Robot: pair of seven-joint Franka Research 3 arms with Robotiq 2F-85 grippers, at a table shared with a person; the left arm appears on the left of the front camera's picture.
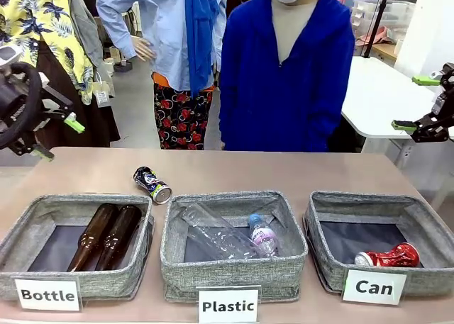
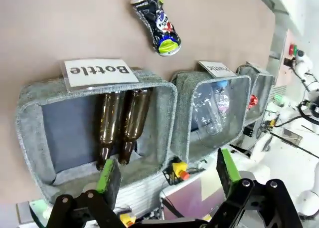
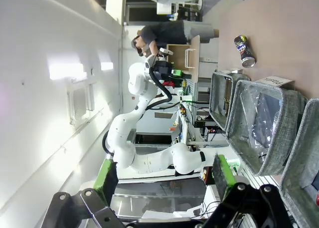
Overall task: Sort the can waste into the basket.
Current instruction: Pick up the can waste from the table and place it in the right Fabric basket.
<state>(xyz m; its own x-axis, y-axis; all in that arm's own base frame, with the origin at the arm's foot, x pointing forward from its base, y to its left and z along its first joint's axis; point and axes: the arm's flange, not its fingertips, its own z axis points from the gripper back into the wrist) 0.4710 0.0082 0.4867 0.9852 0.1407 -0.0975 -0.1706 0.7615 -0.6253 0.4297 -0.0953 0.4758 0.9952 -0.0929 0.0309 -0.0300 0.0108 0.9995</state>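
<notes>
End effectors spread, empty: left end effector (image 1: 60, 138), right end effector (image 1: 417, 103); red can (image 1: 388, 257) in basket (image 1: 434, 281) lower right, dark can (image 1: 152, 184) on counter (image 1: 284, 169) unsorted

Grey floor (image 1: 132, 120), white side table (image 1: 383, 97), bright white wall (image 3: 50, 113), clear storage boxes (image 1: 376, 15)

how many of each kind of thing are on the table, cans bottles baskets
cans: 2, the red can in the Can basket, the dark can on the table
brown glass bottles: 2
clear plastic bottles: 2
baskets: 3, the Bottle basket, the Plastic basket and the Can basket
total: 9
</notes>
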